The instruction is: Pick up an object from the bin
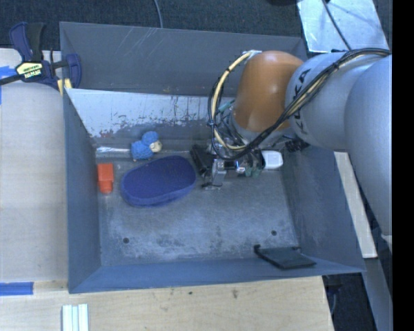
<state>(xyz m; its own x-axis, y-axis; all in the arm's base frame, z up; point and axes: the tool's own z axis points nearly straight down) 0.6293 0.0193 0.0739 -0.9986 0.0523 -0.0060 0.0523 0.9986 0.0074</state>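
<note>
Bin (193, 240): grey metal, matt — floor scuffed and speckled, back wall at 12 o'clock scratched.
Blue oval pad (157, 181), 9 o'clock: matt, soft-looking; material cannot be told.
Orange block (105, 176), far 9 o'clock: matt, smooth faces.
Black flat piece (284, 257), 5 o'clock: dull, matt.
Orange cover (265, 88): glossy, smooth — plastic-looking.
Arm casing (352, 102): grey, smooth, satin sheen.
</note>
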